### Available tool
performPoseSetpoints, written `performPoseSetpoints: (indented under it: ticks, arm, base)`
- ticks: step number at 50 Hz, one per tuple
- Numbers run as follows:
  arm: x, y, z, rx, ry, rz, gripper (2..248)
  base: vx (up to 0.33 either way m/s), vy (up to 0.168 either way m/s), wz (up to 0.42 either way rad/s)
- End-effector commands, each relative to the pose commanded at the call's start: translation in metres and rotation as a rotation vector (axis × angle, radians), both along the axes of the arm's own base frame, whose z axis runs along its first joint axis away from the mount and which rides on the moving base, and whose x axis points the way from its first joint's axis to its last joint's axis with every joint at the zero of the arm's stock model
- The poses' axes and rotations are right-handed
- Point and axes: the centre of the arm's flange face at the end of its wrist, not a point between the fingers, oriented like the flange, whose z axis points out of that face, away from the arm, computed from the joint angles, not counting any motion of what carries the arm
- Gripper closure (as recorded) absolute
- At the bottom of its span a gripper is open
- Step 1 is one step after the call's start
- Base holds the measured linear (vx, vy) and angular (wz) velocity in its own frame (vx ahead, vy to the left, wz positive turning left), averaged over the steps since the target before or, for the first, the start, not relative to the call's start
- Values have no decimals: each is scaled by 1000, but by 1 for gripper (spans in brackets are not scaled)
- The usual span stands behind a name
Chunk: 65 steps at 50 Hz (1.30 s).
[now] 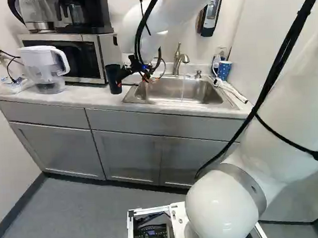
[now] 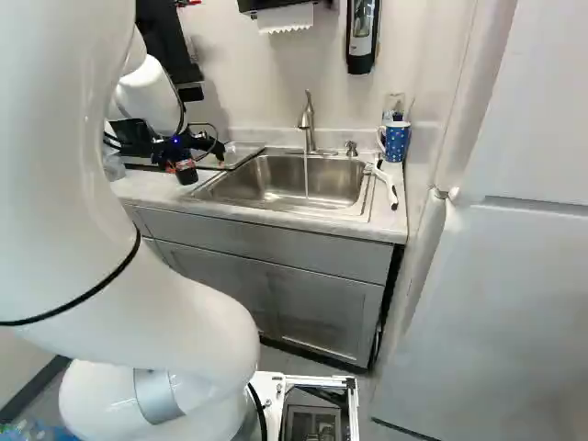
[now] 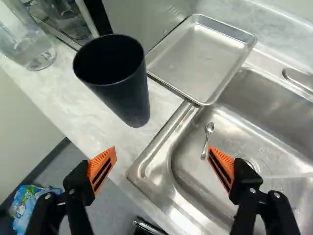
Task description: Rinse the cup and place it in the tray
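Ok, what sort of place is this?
Probably a kitchenette: a rectangular stainless-steel sink with a curved metal faucet, a boxy silver-and-black microwave, and flat grey cabinets under the counter.

Ahead of me, a pale marbled bench (image 1: 92,94) runs along a plain white back wall (image 2: 266,83). Beneath it stand gray cabinets (image 1: 60,144) with flat drawer fronts above framed doors. A stainless steel sink (image 1: 171,91) is set into the bench. At the left of the left base view, a microwave (image 1: 80,56) sits on the bench with a black coffee maker (image 1: 86,17) on top, near a white side wall (image 1: 5,136). The floor (image 1: 89,206) is gray, edged by dark baseboard (image 1: 17,205). In the right base view, a paper towel dispenser (image 2: 285,18) and a soap dispenser (image 2: 361,37) hang on the wall. Bright, soft light falls across the room.
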Motion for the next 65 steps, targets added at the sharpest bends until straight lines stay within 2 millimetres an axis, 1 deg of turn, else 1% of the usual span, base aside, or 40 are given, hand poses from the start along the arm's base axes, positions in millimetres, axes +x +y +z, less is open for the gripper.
performPoseSetpoints:
  ticks: [8,16,44,65]
  arm:
    - [1,12,1,8,-17,22,3]
    - [3,19,-4,11,-24,34,3]
    - [13,37,-30,28,-58,57,3]
    - [20,45,-47,55,-112,64,3]
  base:
    - [0,0,0]
    - [0,0,0]
    - [0,0,0]
    - [0,0,0]
